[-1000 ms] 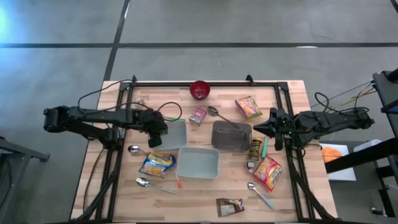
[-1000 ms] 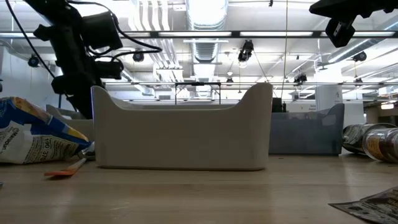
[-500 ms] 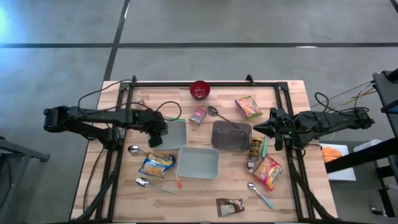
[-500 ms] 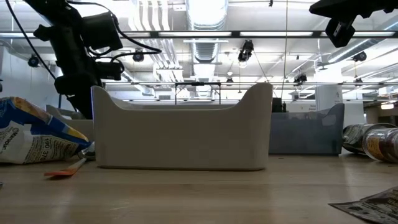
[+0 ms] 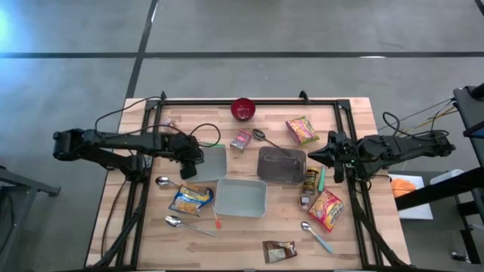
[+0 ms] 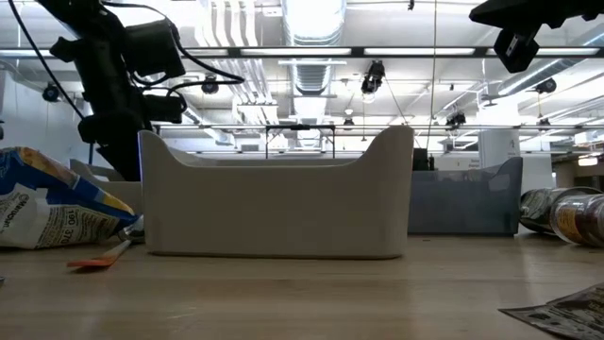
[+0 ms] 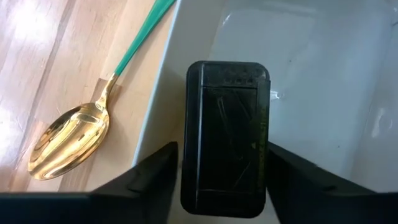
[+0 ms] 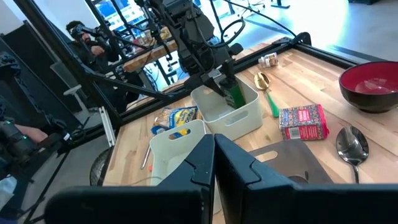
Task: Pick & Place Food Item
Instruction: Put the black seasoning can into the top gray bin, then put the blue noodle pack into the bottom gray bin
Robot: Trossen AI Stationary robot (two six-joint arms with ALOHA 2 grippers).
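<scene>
My left hand (image 5: 188, 165) is over the left end of the white bin (image 5: 214, 163), which sits left of centre on the bench (image 5: 144, 227). In the left wrist view its two fingers (image 7: 146, 182) stand on either side of the dark pack (image 7: 225, 143), the food item I am working with. The pack stands upright inside the white bin, close to the wall nearest the gold spoon (image 7: 68, 142). The fingers sit very near the pack's sides, and I cannot tell whether they are pressing on it or just clear of it. From the right wrist view the same pack reads dark green and stands in the bin with the left hand directly above it.

The gold spoon has a green handle and lies on the bare wood just outside the bin, bowl facing up.

My right hand (image 5: 327, 159) hangs at the right side of the bench, just beside the dark bin (image 5: 281, 165), with its fingers (image 8: 202, 163) pressed together and nothing between them.

A pale bin (image 5: 240, 198) sits in front of the white one, with a noodle packet (image 5: 190, 199) just to its left. A red bowl (image 5: 243, 109) rests near the far edge of the bench.

In the right wrist view a person (image 8: 81, 32) shows beyond the bench.
</scene>
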